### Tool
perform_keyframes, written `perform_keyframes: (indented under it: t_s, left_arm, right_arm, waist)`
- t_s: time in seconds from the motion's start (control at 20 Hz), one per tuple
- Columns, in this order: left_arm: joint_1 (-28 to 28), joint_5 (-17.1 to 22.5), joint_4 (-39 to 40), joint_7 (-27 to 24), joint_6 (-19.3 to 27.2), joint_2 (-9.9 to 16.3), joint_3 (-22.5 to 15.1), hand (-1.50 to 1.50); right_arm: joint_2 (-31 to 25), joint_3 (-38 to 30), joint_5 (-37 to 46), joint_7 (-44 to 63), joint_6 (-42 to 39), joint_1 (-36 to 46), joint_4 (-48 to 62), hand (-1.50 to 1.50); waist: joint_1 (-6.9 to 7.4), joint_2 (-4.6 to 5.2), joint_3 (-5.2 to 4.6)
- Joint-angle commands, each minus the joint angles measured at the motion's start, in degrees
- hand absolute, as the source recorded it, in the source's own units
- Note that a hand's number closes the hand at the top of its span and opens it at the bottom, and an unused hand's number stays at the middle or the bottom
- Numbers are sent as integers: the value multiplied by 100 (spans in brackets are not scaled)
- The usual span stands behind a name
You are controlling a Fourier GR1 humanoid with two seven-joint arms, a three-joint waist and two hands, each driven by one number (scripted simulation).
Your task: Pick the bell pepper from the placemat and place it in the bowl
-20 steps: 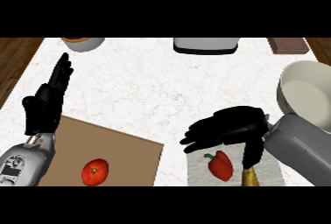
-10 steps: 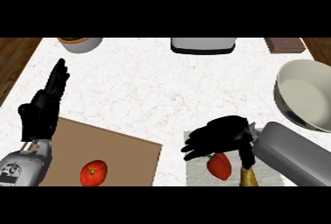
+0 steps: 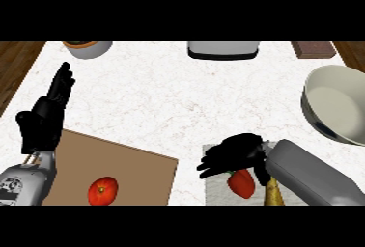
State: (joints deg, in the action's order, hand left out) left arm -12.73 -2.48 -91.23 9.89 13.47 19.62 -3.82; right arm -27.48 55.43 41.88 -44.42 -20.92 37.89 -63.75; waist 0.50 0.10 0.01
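Note:
The red bell pepper (image 3: 241, 184) lies on a pale grey placemat (image 3: 214, 189) at the lower right. My right hand (image 3: 235, 153) sits on top of it. Its fingers stretch out to the left above the pepper and its thumb points down on the right, hiding the pepper's upper end. The large cream bowl (image 3: 341, 108) stands at the right edge, up and to the right of this hand. At the left edge my left hand (image 3: 44, 120) rests open with its fingers pointing up, holding nothing.
A brown cutting board (image 3: 118, 171) with a red tomato (image 3: 103, 190) lies at the lower left. A golden-brown object (image 3: 274, 194) stands next to the pepper. Along the back are a small cup (image 3: 87, 47), a grey appliance (image 3: 222, 49) and a brown block (image 3: 312, 48).
My right hand has moved down and towards me onto the pepper, and its fingers are still stretched out to the left over it. The left hand has hardly moved.

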Motion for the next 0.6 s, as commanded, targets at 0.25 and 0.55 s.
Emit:
perform_keyframes:
  t_s: [0.25,0.55]
  left_arm:
    - [-45,-318,62,17,-7,-285,-39,0]
    - [183,-285,-97,-29,-98,-327,139,0]
  right_arm:
    - [667,96,896,-591,321,-206,773,150]
    - [626,-120,1088,-832,563,-549,324,150]
  waist:
    - [-5,0,0]
    - [-44,-17,-1]
